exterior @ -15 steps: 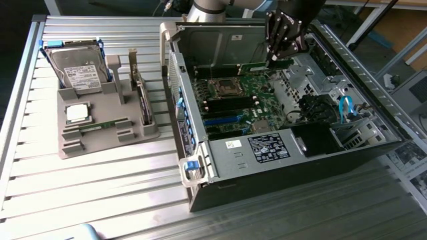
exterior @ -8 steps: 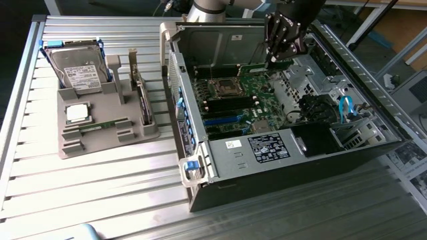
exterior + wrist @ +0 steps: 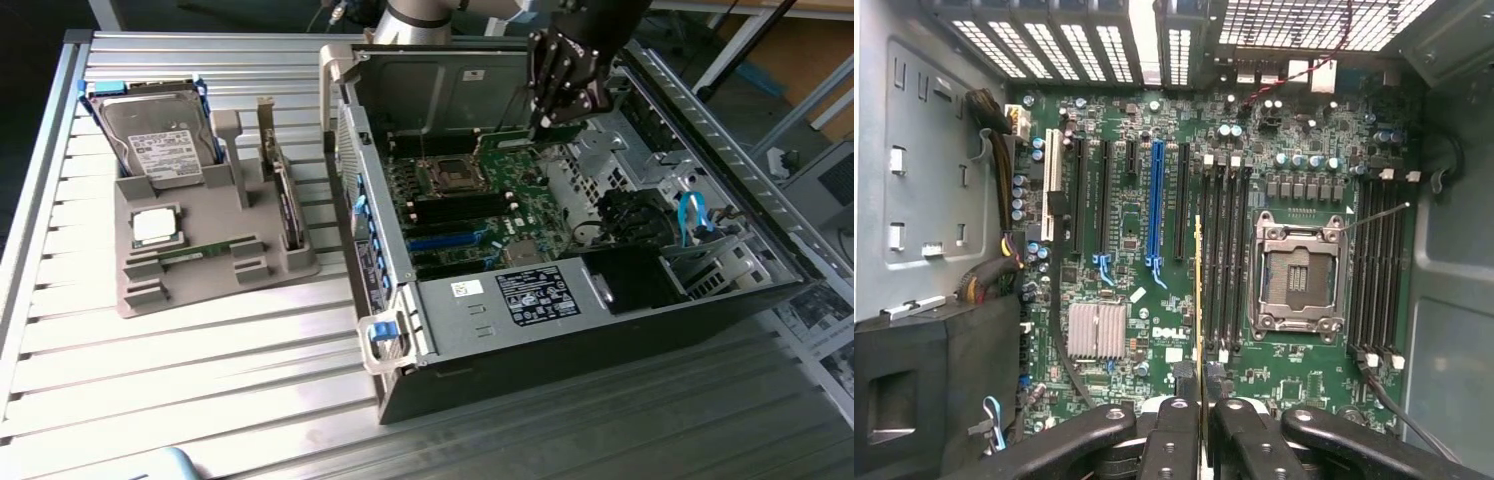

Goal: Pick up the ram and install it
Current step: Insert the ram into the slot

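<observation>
Slatted aluminium table [image 3: 200,340]. Directly on it: an open computer case [image 3: 574,362], standing beneath the gripper [image 3: 558,122], and a grey parts holder [image 3: 140,287], well apart from the gripper toward the exterior view's left, beside the case.

Green motherboard [image 3: 1309,365], 1 blue slot [image 3: 1156,200] among black slots [image 3: 1182,200], black claw [image 3: 1201,430], yellow-green ram [image 3: 1199,300] edge, grey tray [image 3: 200,255], silver ribbed surface [image 3: 200,350]

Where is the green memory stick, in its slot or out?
Out. The hand grips the ram edge-on above the motherboard, not seated in any slot.
</observation>
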Action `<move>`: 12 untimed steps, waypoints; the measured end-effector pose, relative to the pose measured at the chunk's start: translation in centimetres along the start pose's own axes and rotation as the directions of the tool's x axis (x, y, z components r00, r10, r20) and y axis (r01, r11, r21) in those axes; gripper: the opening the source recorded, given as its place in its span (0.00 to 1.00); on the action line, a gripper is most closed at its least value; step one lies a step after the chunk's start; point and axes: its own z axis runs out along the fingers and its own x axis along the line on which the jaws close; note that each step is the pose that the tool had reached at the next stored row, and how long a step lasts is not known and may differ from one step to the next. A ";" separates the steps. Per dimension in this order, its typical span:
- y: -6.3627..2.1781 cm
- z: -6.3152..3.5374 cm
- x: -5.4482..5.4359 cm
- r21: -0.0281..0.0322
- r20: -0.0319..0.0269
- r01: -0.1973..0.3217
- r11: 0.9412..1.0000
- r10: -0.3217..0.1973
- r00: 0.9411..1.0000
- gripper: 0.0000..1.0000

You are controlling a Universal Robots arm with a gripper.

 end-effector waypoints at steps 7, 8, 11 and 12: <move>0.00 0.30 0.0 0.000 0.000 0.000 1.000 0.000 1.000 0.13; -0.01 0.35 0.0 0.000 0.000 0.000 1.000 0.000 1.000 0.13; -0.01 0.48 0.0 0.000 0.000 0.000 1.000 0.000 1.000 0.13; -0.01 0.52 0.0 0.000 0.000 0.000 1.000 0.000 1.000 0.13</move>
